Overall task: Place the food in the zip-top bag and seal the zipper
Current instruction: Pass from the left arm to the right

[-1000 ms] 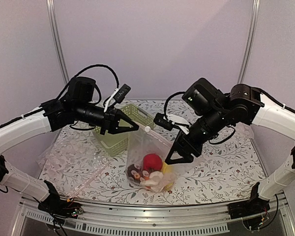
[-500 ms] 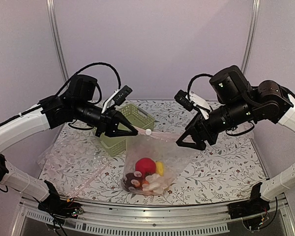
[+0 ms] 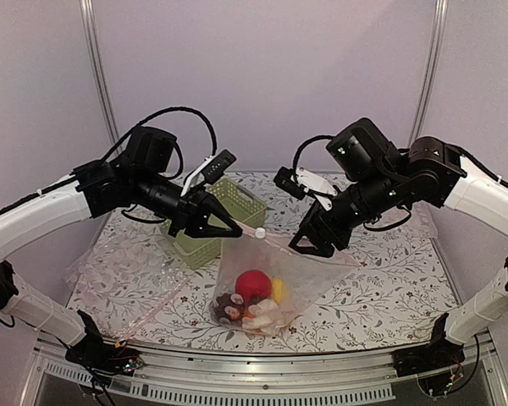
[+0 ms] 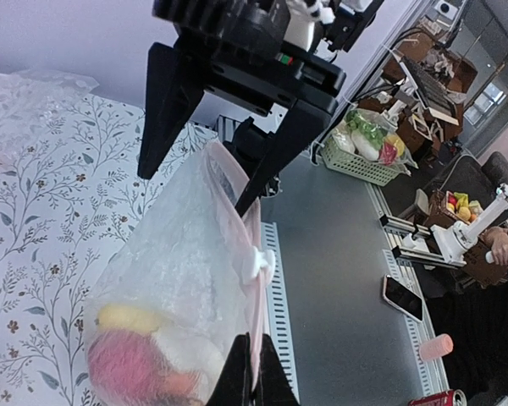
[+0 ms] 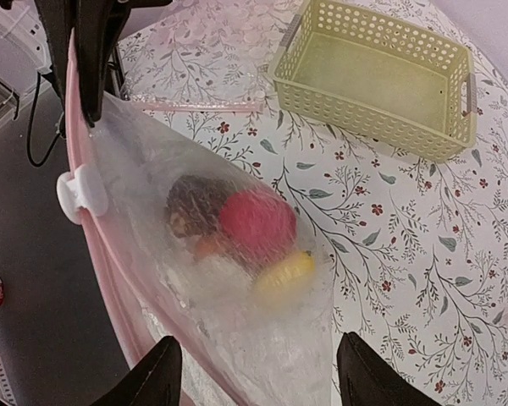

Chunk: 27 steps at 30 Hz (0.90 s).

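The zip-top bag (image 3: 275, 266) hangs from my left gripper (image 3: 230, 230), which is shut on the pink zipper strip (image 4: 256, 296) at the mouth's end. The white slider (image 3: 259, 232) sits just beyond the left fingertips and also shows in the left wrist view (image 4: 259, 264). The food lies in the bag's bottom: a red ball (image 3: 253, 283), a yellow piece (image 3: 278, 290), a dark maroon piece (image 3: 229, 306) and white pieces (image 3: 265, 315). My right gripper (image 3: 309, 245) is open and hovers over the bag's right side (image 5: 262, 321), its fingers wide apart on either side of it.
The light green lattice basket (image 3: 237, 199) stands behind the bag, under my left arm, and looks empty in the right wrist view (image 5: 381, 76). A second clear bag (image 3: 118, 271) lies flat at the table's left. The table's front edge runs just below the hanging bag.
My right gripper moved a little to the right near the bag's mouth, then shifted slightly left. My left gripper kept hold of the strip. The bag's right side has spread out.
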Motion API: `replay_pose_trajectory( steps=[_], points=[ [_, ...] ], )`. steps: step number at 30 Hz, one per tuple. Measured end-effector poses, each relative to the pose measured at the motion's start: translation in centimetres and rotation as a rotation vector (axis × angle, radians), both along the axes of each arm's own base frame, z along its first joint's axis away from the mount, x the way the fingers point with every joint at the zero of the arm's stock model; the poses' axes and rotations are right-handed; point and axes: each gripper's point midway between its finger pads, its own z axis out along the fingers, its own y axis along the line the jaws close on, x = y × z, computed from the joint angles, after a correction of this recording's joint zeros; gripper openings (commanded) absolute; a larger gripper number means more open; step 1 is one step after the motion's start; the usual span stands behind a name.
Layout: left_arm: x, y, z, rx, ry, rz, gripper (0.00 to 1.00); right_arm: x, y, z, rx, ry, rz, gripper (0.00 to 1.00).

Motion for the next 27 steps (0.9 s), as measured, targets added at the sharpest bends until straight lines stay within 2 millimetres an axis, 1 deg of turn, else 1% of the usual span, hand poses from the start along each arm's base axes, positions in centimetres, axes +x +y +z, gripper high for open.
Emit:
replay_pose_trajectory(
  steps=[5, 9, 10, 12, 13, 14, 15, 16, 17, 19, 20, 22, 23, 24, 26, 27],
  points=[
    [0.1, -0.4, 0.2, -0.005, -0.006, -0.015, 0.00, -0.5, 1.8, -0.2, 0.024, 0.024, 0.083, 0.51],
    [0.3, -0.8, 0.2, -0.003, -0.005, -0.024, 0.00, -0.6, 3.4, 0.6, 0.074, 0.029, 0.129, 0.48],
    [0.3, -0.8, 0.1, -0.001, -0.003, -0.025, 0.00, -0.6, 3.8, 0.9, 0.088, 0.030, 0.136, 0.45],
    [0.5, -0.9, 0.1, -0.001, -0.012, -0.026, 0.00, -0.7, 4.3, 1.3, 0.110, 0.032, 0.150, 0.33],
    [0.5, -1.0, 0.2, -0.001, -0.016, -0.026, 0.00, -0.8, 4.5, 1.3, 0.115, 0.032, 0.155, 0.20],
    [0.6, -1.0, 0.2, 0.000, -0.022, -0.025, 0.00, -0.8, 4.6, 1.4, 0.121, 0.041, 0.151, 0.11],
    [0.7, -1.0, 0.2, 0.001, -0.027, -0.023, 0.00, -0.8, 4.7, 1.4, 0.125, 0.041, 0.151, 0.04],
    [0.9, -1.1, 0.3, 0.002, -0.035, -0.019, 0.06, -0.8, 4.9, 1.5, 0.133, 0.039, 0.150, 0.00],
    [1.1, -1.2, 0.3, 0.003, -0.044, -0.014, 0.18, -0.7, 5.2, 1.7, 0.148, 0.049, 0.135, 0.00],
    [1.7, -1.3, 0.4, 0.010, -0.070, 0.012, 0.50, -0.4, 5.6, 1.7, 0.167, 0.048, 0.115, 0.00],
    [2.2, -1.3, 0.4, 0.022, -0.084, 0.040, 0.61, -0.2, 5.8, 1.7, 0.178, 0.050, 0.101, 0.00],
    [3.5, -1.3, 0.1, 0.052, -0.117, 0.108, 0.76, 0.3, 6.1, 1.7, 0.196, 0.051, 0.071, 0.00],
    [4.1, -1.2, 0.1, 0.065, -0.135, 0.145, 0.89, 0.5, 6.2, 1.8, 0.205, 0.049, 0.056, 0.00],
    [4.8, -1.1, 0.2, 0.072, -0.155, 0.184, 0.98, 0.6, 6.3, 2.0, 0.215, 0.049, 0.045, 0.00],
    [5.6, -0.7, 1.1, 0.059, -0.207, 0.246, 1.00, 0.7, 6.6, 2.2, 0.233, 0.053, 0.026, 0.00],
    [5.8, -0.4, 1.8, 0.042, -0.232, 0.270, 1.00, 0.7, 6.7, 2.3, 0.238, 0.052, 0.019, 0.00]
  ],
)
